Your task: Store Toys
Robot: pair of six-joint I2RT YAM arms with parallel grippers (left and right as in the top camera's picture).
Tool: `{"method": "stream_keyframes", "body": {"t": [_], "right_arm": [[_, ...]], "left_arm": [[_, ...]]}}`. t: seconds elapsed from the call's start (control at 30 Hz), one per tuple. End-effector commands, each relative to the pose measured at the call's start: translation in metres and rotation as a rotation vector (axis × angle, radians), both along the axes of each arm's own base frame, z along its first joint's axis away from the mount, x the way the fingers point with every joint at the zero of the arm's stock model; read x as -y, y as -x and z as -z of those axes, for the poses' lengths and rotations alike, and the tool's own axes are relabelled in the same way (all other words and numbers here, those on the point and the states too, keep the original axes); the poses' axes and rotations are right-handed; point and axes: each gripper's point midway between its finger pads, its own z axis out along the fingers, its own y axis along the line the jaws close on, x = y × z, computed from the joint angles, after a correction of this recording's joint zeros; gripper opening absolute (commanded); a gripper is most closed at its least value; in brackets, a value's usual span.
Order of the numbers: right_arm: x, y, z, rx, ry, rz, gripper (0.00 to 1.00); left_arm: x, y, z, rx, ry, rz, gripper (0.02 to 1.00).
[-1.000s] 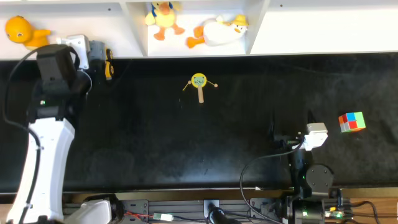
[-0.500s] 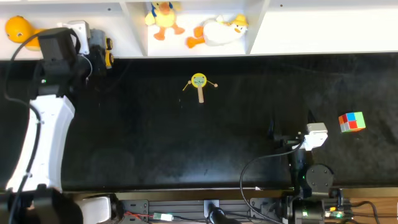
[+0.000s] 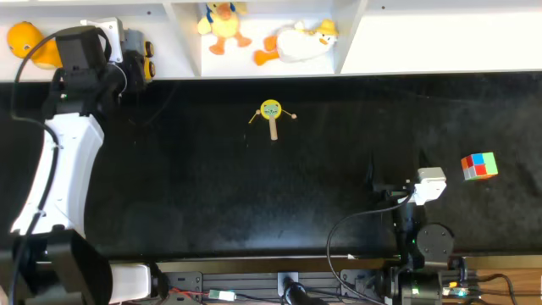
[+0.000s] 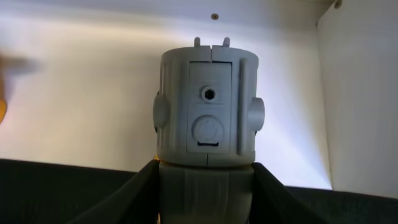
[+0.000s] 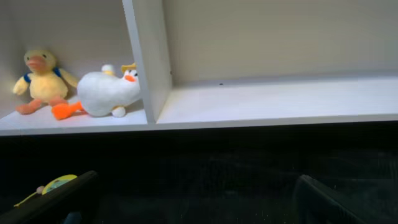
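Observation:
My left gripper (image 3: 124, 69) is shut on a grey toy with yellow wheels (image 3: 135, 59), held at the mouth of the left shelf compartment. In the left wrist view the grey toy (image 4: 208, 112) stands upright between the two fingers (image 4: 124, 193), with the white compartment wall behind it. An orange toy (image 3: 25, 38) lies deeper in the same compartment. A yellow duck (image 3: 223, 21) and a white duck (image 3: 296, 41) sit in the middle compartment. A small yellow rattle drum (image 3: 271, 113) and a coloured cube (image 3: 478, 166) lie on the black table. My right gripper (image 3: 395, 169) is held open above the table at the right.
The right shelf compartment (image 5: 280, 99) holds nothing. A white divider (image 5: 146, 62) separates it from the ducks (image 5: 106, 93). The rattle drum (image 5: 53, 185) lies on the black mat between shelf and arms. The cube sits near the table's right edge.
My left arm has carried the grey toy forward, from the table's edge in front of the shelf into the left compartment's opening. The right arm has not moved.

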Motion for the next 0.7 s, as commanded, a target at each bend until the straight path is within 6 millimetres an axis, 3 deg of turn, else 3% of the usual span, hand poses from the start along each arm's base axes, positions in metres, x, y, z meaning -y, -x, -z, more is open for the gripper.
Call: {"method": "stream_keyframes", "body": {"t": [0.03,0.4,0.7], "right_arm": [[-0.001,0.0,0.003,-0.001,-0.004,-0.007,0.996],[-0.001,0.0,0.003,-0.001,-0.004,-0.007,1.0],[-0.001,0.0,0.003,-0.001,-0.004,-0.007,0.996]], "left_arm": [[-0.001,-0.013,-0.014,0.039,-0.011,-0.001,0.371],[-0.004,-0.029,-0.008,0.032,-0.014,-0.006,0.369],[-0.005,-0.035,0.011,0.003,-0.011,-0.01,0.371]]}}
